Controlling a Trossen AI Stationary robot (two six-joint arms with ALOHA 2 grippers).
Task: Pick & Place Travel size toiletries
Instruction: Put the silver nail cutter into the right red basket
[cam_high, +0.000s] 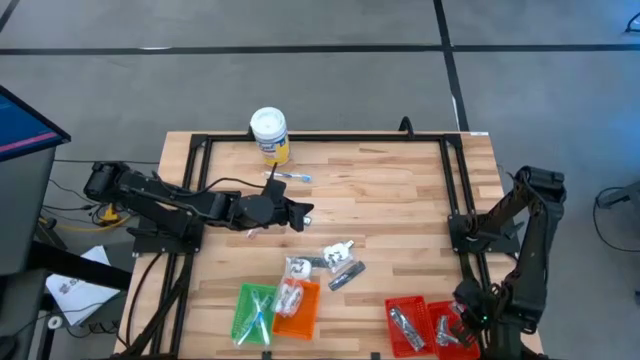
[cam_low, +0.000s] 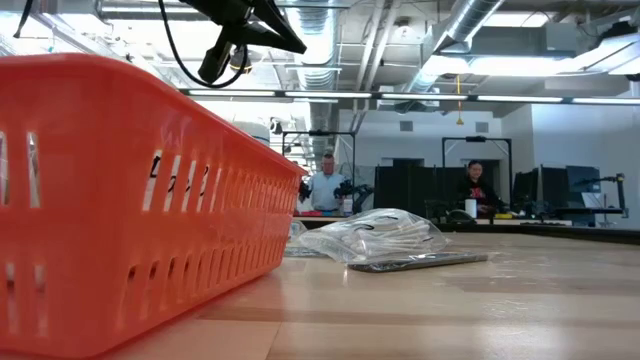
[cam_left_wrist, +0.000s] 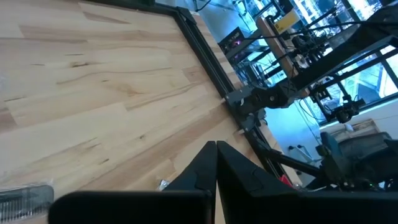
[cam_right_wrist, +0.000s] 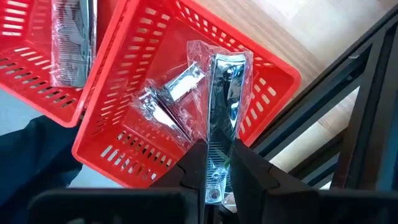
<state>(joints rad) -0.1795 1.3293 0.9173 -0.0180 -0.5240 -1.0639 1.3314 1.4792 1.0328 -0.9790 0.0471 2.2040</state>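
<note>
While the left gripper sat closed and empty mid-table, the right gripper was clamped on a wrapped nail clipper above the red tray; other toiletries lay mid-table.

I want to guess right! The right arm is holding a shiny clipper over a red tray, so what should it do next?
Probably open its fingers and let go. In the right wrist view the right end effector grips a wrapped nail clipper right above a red tray that already holds another clipper, so it looks ready to drop.
</note>
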